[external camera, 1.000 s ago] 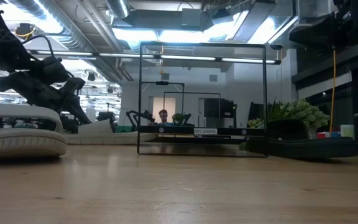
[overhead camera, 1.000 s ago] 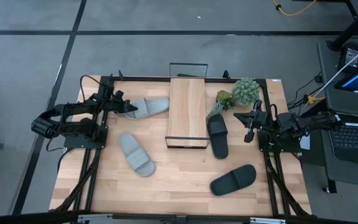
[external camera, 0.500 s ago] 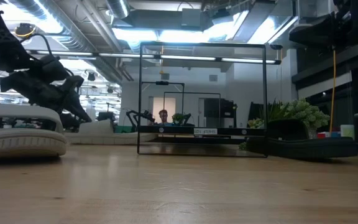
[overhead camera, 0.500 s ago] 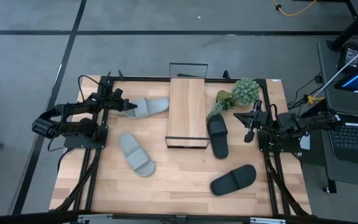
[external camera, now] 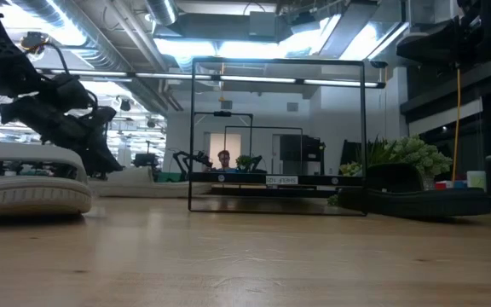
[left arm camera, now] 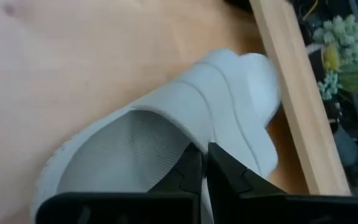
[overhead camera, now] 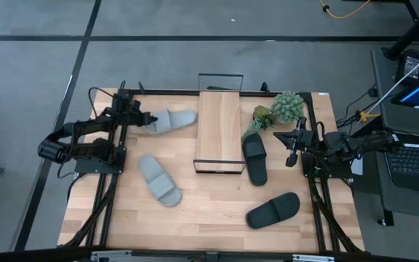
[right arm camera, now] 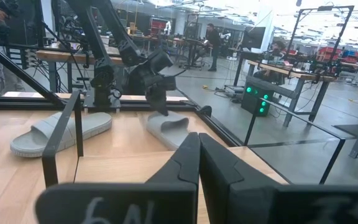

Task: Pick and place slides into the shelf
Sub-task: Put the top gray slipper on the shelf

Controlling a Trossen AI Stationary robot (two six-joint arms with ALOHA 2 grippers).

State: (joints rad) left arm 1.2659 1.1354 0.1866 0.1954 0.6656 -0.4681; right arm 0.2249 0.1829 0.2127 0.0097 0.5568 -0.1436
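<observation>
Two light grey and two black slides lie on the table around the shelf (overhead camera: 219,131), a wood plank on a black wire frame. My left gripper (overhead camera: 147,121) is shut at the toe end of the far grey slide (overhead camera: 172,119), which lies sole-down left of the shelf. In the left wrist view its fingers (left arm camera: 204,163) come in over that slide's footbed (left arm camera: 120,149), just in front of the strap (left arm camera: 213,99). My right gripper (overhead camera: 292,145) hovers shut at the table's right edge, level and holding nothing. My left gripper has its shut fingertips (left arm camera: 197,155) against the far grey slide where the footbed meets the strap's toe-side edge (left arm camera: 178,130). It comes slanting down from the table's left, along the slide. Nothing shows between the fingers. The slide lies flat on the table.
The second grey slide (overhead camera: 159,180) lies near the left front. One black slide (overhead camera: 254,158) lies beside the shelf's right side, the other (overhead camera: 273,209) nearer the front. A green potted plant (overhead camera: 282,108) stands at the far right. Bare wood lies in front of the shelf.
My left gripper has shut its fingers at the far grey slide's toe end and edged toward the table's far edge. The slide has slid a little that way with it and turned slightly, still flat on the table.
</observation>
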